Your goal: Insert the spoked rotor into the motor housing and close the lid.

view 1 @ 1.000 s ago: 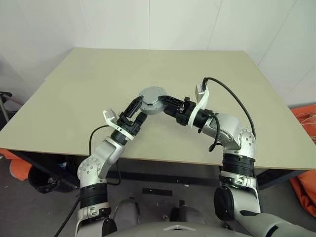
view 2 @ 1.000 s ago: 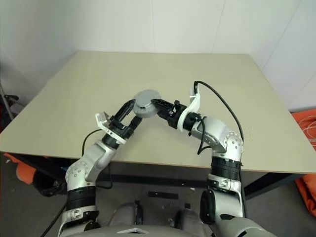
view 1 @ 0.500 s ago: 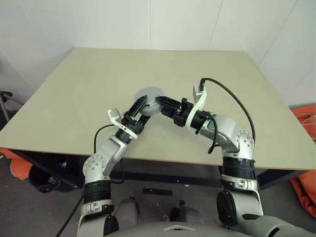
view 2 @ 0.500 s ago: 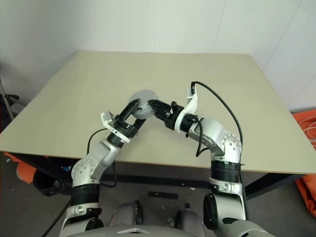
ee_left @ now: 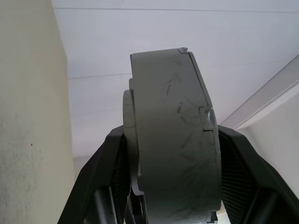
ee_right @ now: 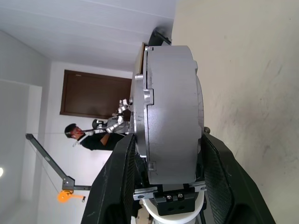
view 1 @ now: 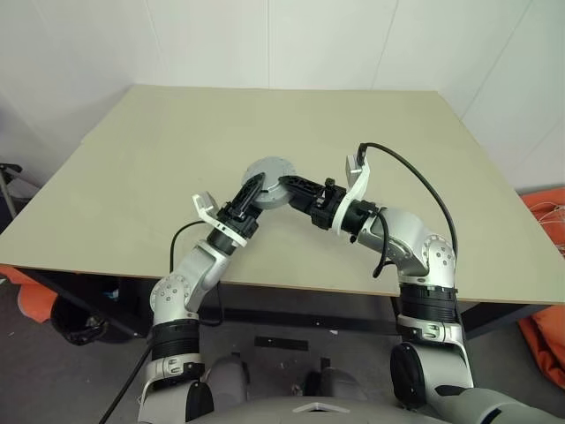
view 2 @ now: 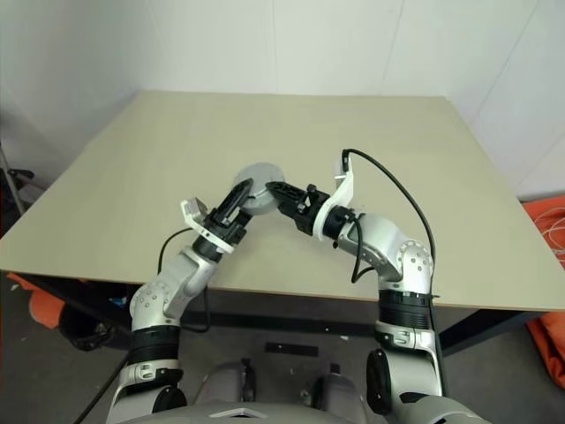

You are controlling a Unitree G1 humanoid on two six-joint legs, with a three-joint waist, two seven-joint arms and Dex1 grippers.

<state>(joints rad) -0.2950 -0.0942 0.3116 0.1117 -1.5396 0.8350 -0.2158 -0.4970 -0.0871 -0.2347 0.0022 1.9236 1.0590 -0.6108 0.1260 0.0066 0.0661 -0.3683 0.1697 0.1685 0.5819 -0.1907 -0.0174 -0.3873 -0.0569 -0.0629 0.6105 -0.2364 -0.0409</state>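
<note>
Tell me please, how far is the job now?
Apparently done: the grey round motor assembly looks closed, no rotor or lid lying loose on the table. In hand: right gripper and left gripper both clamp its sides above the table. Left: probably only setting it down.

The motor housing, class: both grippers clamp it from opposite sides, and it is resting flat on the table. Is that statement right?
Not quite. The motor housing is not resting flat on the table: the right wrist view shows it held level between the fingers, apart from the tabletop. The rest stands: the left gripper and the right gripper clamp it from opposite sides.
</note>
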